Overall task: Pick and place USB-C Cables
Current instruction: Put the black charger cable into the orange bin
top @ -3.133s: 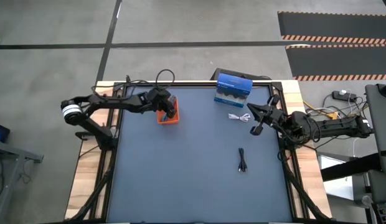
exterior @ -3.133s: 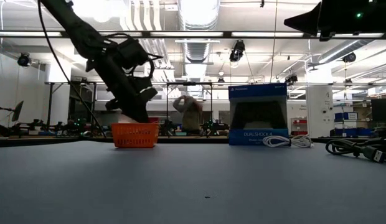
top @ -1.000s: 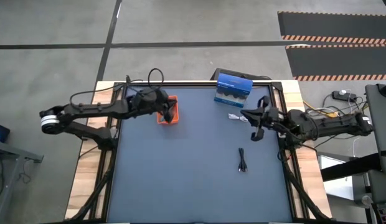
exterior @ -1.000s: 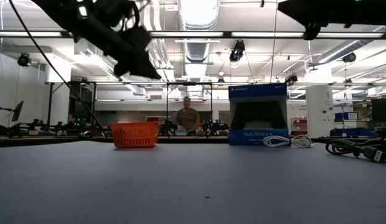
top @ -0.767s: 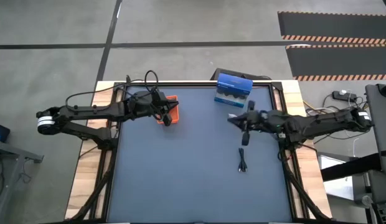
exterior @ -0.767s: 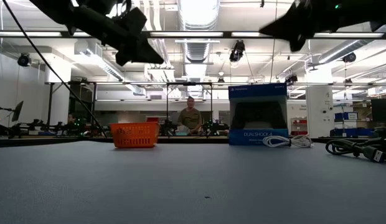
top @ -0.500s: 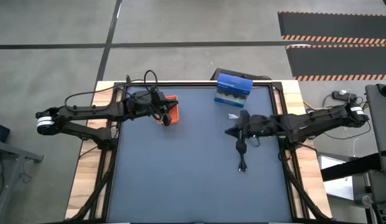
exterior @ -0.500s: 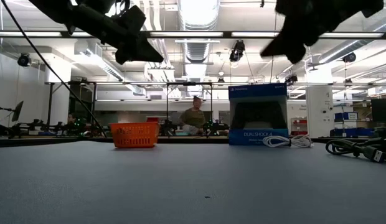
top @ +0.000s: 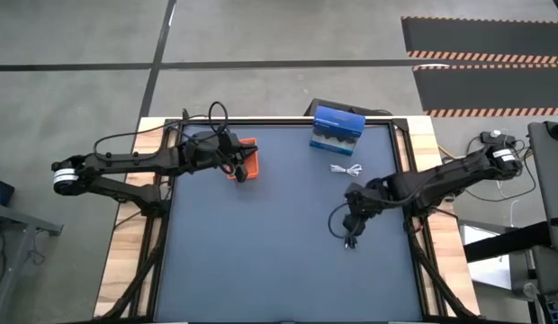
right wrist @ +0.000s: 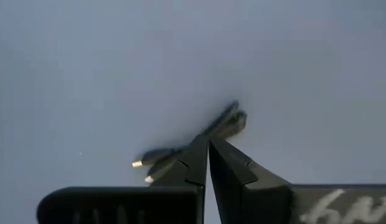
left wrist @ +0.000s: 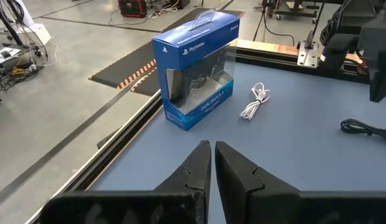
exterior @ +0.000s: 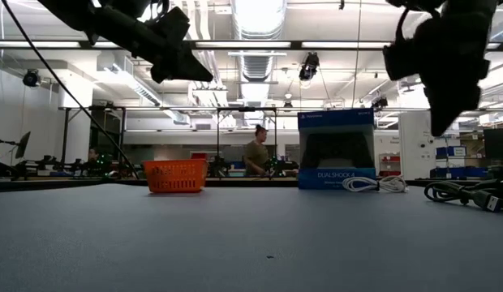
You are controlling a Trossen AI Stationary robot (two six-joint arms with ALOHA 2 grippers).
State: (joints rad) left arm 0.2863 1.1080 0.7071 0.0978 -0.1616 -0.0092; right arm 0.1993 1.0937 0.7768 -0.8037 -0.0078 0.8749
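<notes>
- Two cables lay out: one white cable (top: 348,168), one black cable (right wrist: 190,142).
- One blue DualShock 4 box (left wrist: 197,68) read "PlayStation".
- Left gripper (left wrist: 211,168) and right gripper (right wrist: 207,163) were both pinched closed, holding nothing.

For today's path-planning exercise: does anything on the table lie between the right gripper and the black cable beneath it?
Nothing visible does. The right gripper, shut, hangs directly over the black cable with only bare table around it.

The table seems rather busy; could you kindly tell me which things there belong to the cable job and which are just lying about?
Belonging to the job:
- black cable, directly under the shut right pincer
- white cable, near the blue box
- orange basket, with the shut left pincer over it

Just lying about:
- blue box, at the table's far edge
</notes>
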